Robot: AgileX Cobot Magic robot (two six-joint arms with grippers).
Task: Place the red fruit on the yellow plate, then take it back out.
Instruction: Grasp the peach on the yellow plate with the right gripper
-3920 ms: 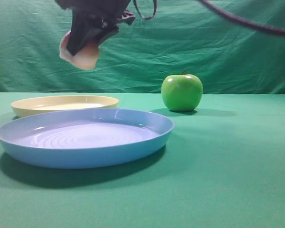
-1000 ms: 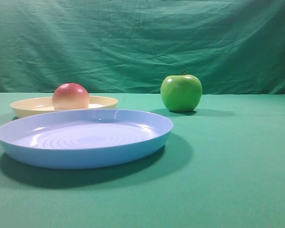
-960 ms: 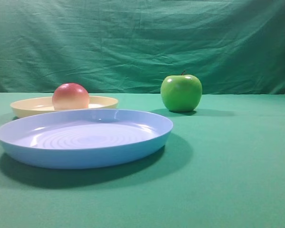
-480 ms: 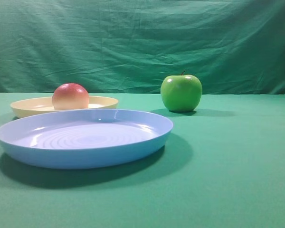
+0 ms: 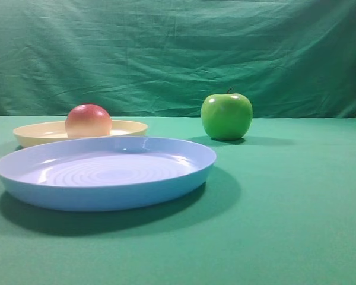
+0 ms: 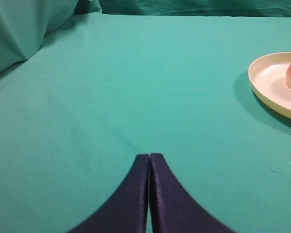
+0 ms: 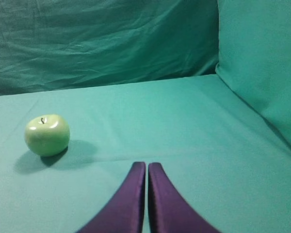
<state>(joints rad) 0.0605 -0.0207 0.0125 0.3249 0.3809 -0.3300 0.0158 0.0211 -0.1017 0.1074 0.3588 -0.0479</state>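
The red fruit (image 5: pixel 88 120) sits on the yellow plate (image 5: pixel 127 127), toward the table's (image 5: pixel 296 202) back left, behind the blue plate (image 5: pixel 107 172). My left gripper (image 6: pixel 149 156) and right gripper (image 7: pixel 146 165) are both pressed together, holding nothing.

red fruit (image 5: pixel 88 120) now resting on yellow plate (image 5: pixel 130 127) — earlier held aloft, gripper gone from exterior view
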